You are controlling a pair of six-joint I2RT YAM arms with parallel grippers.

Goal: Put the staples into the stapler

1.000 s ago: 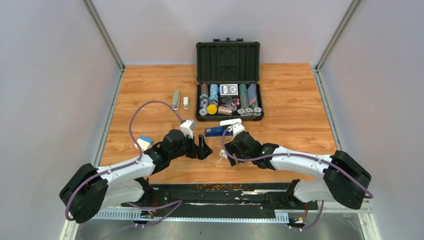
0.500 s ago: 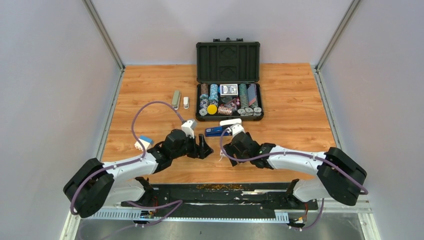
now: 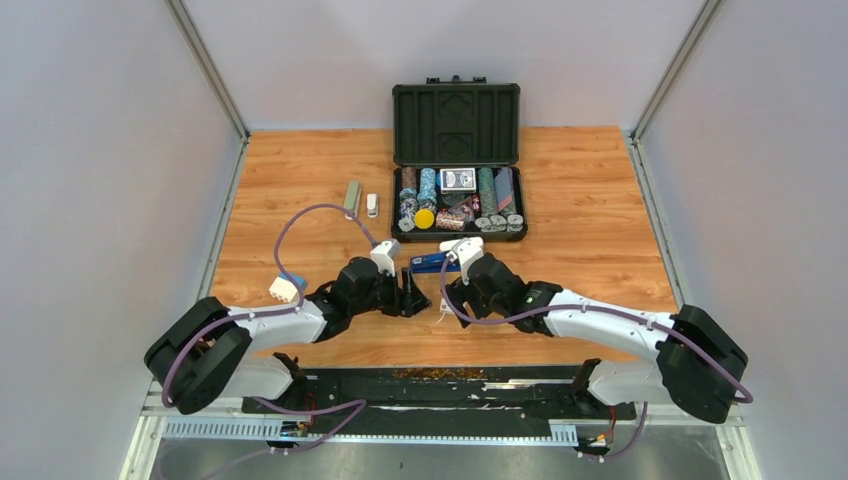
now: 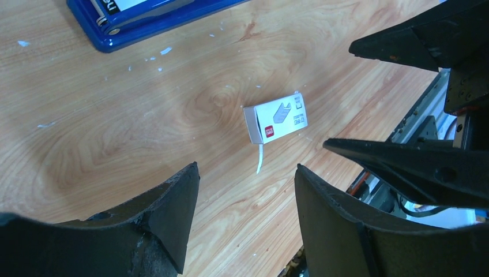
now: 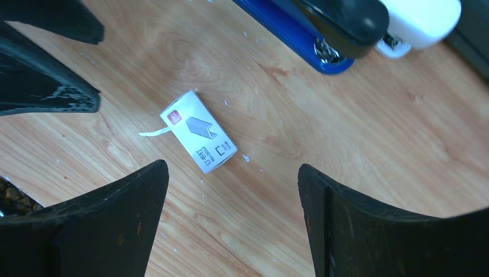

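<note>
The blue stapler lies on the wooden table in front of the black case; its end shows in the left wrist view and in the right wrist view. The staples are in view: a tiny white box with a red mark lies flat between the two grippers, a thin white strip sticking out of it. My left gripper hovers open just left of the box, nothing between its fingers. Facing it from the right, my right gripper is open and empty too.
An open black case of poker chips and cards stands behind the stapler. A grey-olive stapler and a small white stapler lie at the back left. A white rounded object sits by the blue stapler's end.
The left gripper's jaws have narrowed, and that arm has shifted right towards the white box. The right gripper has edged a little forward. The box and the stapler have not moved.
</note>
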